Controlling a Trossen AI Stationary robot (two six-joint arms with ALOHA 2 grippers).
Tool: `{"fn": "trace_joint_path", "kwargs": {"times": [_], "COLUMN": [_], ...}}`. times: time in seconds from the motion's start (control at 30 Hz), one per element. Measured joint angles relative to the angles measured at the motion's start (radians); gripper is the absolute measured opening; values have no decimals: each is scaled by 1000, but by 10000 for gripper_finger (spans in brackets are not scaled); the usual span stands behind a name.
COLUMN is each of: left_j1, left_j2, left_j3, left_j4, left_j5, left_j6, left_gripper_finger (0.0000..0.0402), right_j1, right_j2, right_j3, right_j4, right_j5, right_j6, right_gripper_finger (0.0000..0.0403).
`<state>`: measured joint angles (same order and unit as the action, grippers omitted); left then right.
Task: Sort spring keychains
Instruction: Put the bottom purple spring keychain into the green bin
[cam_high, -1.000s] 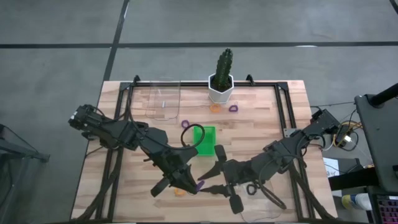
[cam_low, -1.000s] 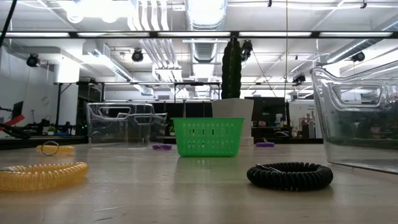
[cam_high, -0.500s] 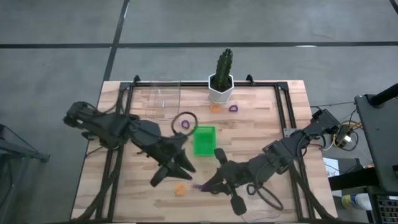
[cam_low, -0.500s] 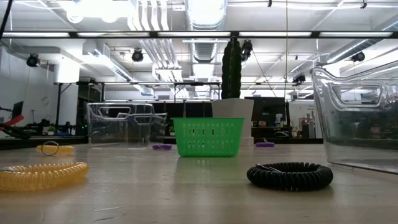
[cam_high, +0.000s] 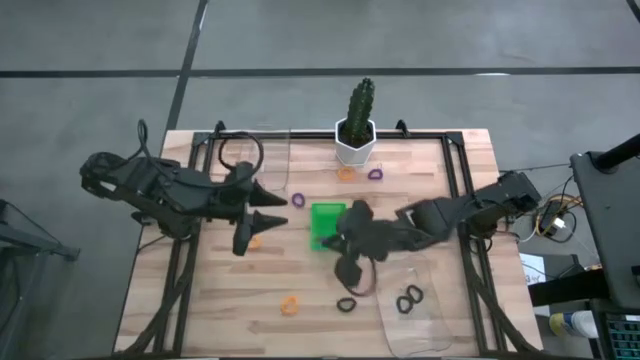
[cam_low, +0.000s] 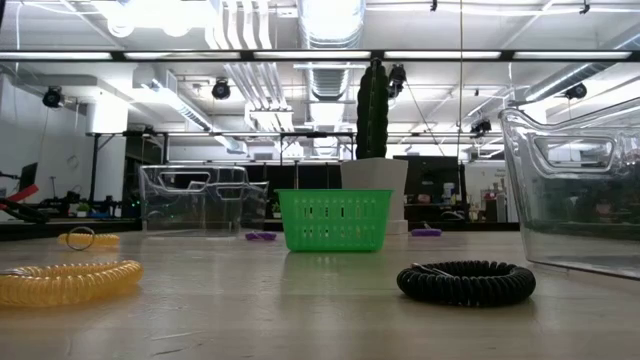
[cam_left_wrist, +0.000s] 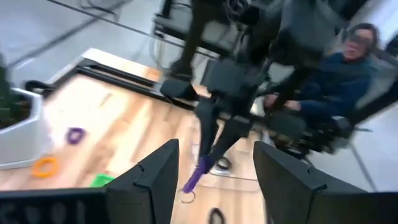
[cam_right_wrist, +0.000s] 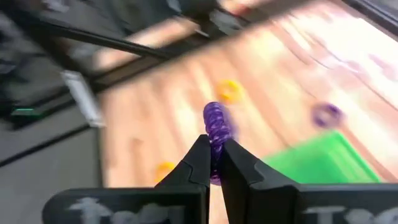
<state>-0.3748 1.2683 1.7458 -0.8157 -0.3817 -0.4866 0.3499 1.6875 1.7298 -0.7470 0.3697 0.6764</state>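
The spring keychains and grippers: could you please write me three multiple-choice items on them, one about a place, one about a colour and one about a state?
1. Where does the green tray stand?
A. Just in front of the cactus pot
B. Inside a clear tray
C. Under the left arm's base

2. What colour is the keychain in the right gripper?
A. Orange
B. Black
C. Purple

3. What state is the left gripper in?
A. Shut on a black keychain
B. Open and empty
C. Shut on nothing

Key: 1 A, as the high view shows the tray mid-table, near the pot. 2 C, as the right wrist view shows the purple keychain pinched between the fingers. 3 B, as the left wrist view shows its fingers wide apart, holding nothing.
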Motion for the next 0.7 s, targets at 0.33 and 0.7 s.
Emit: {"fn": "trace_joint_path", "kwargs": {"times": [0.33, 0.7], "left_j1": [0, 0], "left_j2": [-10, -15], "left_j3": [0, 0], "left_j4": [-46, -55], "left_j5": [-38, -37], "left_j6": [21, 45], "left_gripper_finger": [199, 200], "right_j1": [-217, -337], "right_j2": [121, 367], "right_j3": [-4, -5], "right_j4": [-191, -228], "right_j5": [-147, -400], "right_j6": [59, -47], "right_gripper_finger": [12, 12]}}
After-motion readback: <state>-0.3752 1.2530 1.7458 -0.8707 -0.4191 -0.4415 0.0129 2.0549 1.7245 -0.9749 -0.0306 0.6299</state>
